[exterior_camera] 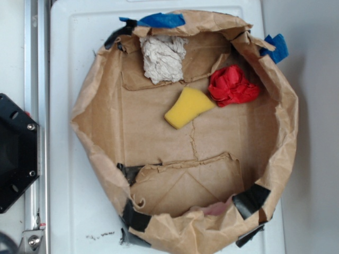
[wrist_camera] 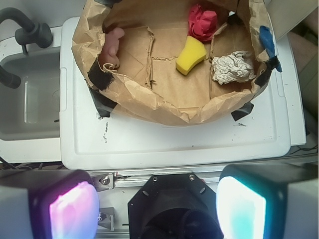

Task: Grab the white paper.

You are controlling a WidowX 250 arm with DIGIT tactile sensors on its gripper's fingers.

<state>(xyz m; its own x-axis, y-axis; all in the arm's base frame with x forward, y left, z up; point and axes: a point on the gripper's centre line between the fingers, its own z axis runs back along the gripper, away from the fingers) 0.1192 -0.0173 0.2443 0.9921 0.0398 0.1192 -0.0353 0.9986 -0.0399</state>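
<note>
Four lumps in crumpled brown paper basin (exterior_camera: 286, 132): wrinkly white paper (exterior_camera: 163, 57) at 12 o'clock, yellow sponge wedge (exterior_camera: 188, 107) centre, red wad (exterior_camera: 232, 86), pink toy. My fingers (wrist_camera: 75, 209) spread wide, empty, hovering outside basin.

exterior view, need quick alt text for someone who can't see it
A crumpled white paper ball lies at the top of a shallow brown paper basket, apart from a yellow sponge wedge that sits beside a red paper wad. No tool is visible.
</note>
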